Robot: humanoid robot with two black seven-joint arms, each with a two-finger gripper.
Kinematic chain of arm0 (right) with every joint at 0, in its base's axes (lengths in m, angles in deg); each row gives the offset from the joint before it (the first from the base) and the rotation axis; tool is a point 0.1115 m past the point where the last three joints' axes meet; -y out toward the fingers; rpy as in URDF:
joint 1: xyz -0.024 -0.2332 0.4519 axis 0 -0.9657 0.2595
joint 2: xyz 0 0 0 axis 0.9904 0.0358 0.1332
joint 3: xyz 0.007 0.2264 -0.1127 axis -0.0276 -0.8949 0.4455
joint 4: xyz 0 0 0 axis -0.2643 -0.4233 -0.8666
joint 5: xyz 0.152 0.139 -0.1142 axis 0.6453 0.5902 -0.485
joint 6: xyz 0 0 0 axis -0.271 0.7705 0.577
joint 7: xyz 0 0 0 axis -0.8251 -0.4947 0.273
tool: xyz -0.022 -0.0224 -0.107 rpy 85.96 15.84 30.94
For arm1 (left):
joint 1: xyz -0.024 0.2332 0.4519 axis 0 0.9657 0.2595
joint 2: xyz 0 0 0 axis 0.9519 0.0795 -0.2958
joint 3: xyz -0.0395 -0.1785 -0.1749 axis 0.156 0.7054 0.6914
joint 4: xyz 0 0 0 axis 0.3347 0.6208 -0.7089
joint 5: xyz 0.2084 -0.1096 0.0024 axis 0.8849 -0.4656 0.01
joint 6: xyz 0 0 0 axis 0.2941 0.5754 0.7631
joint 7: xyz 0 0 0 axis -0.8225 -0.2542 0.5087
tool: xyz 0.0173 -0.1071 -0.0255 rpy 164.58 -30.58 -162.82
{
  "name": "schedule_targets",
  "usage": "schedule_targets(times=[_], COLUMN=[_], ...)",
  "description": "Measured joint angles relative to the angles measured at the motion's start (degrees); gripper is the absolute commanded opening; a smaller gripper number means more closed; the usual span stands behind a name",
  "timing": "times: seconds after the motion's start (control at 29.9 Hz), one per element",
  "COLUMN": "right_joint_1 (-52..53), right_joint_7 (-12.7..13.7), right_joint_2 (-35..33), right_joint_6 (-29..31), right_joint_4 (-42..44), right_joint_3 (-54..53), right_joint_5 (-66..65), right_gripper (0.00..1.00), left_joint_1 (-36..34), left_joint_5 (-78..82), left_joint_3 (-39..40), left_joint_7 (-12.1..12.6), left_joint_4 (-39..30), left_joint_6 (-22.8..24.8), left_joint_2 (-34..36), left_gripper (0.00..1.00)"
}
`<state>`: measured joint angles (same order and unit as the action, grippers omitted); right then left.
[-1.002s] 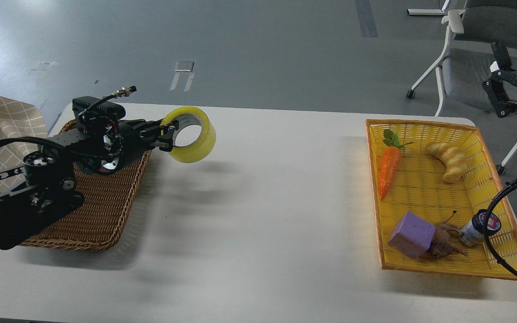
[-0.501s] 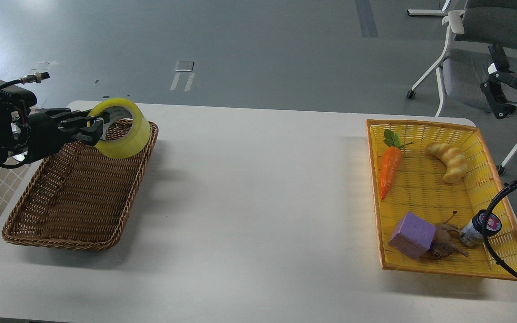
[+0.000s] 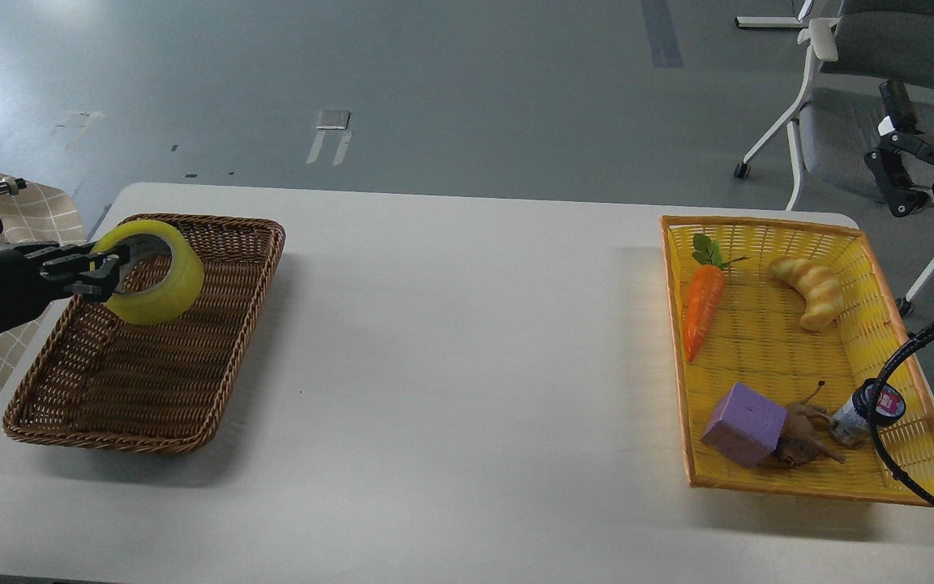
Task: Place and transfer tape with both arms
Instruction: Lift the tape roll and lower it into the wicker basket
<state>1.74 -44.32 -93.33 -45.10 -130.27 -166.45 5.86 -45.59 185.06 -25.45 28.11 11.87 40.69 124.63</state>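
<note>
The yellow tape [image 3: 165,294] stands on edge in the air over the back left part of the brown wicker basket [image 3: 216,357]. My left gripper [image 3: 107,271] comes in from the left edge and is shut on the roll's left wall, one finger inside the core. My right gripper [image 3: 890,175] hangs past the table's far right corner, in front of a chair. Its fingers stand apart and it holds nothing.
A yellow basket [image 3: 759,221] on the table's right holds a toy carrot [image 3: 702,312], a twisted bread toy [image 3: 811,290], a purple block [image 3: 744,423] and a small jar [image 3: 860,412]. A black cable [image 3: 893,369] arcs over its right rim. An office chair [image 3: 856,122] stands behind.
My left arm has pulled back to the left with the tape, carrying it from beyond the brown basket's right rim to over its back left part. The right gripper has barely moved.
</note>
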Motion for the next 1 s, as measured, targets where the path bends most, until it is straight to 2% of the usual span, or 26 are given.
schedule_targets(times=[0.23, 0.53, 0.8, 0.9, 0.97, 1.0], right_joint_1=[0.0, -0.25, -0.35, -0.35, -0.31, -0.27], right_joint_7=[0.0, 0.0, 0.0, 0.0, 0.0, 0.0], right_joint_2=[-0.11, -0.37, -0.43, -0.43, -0.43, -0.43], right_joint_6=[0.0, 0.0, 0.0, 0.0, 0.0, 0.0], right_joint_4=[-0.22, -0.22, -0.25, -0.25, -0.24, -0.22], right_joint_3=[0.0, -0.01, -0.03, -0.03, -0.03, -0.03], right_joint_5=[0.0, -0.01, -0.08, -0.09, -0.09, -0.09], right_gripper=[1.0, 1.0, 1.0, 1.0, 1.0, 1.0], left_joint_1=[2.57, 2.78, 2.12, 2.0, 1.93, 1.72], left_joint_5=[-0.08, -0.04, 0.12, 0.01, -0.04, -0.04], left_joint_3=[0.0, -0.12, -1.8, -1.8, -1.81, -1.83], left_joint_7=[-2.13, -3.39, -6.44, -6.88, -6.96, -7.03], left_joint_4=[5.21, 8.78, 16.37, 17.41, 18.09, 18.65], left_joint_6=[-1.6, -1.67, -1.75, -1.92, -2.04, -2.16], left_joint_2=[-2.55, -6.42, -11.23, -12.2, -12.78, -13.17], left_gripper=[0.2, 0.21, 0.21, 0.21, 0.24, 0.33])
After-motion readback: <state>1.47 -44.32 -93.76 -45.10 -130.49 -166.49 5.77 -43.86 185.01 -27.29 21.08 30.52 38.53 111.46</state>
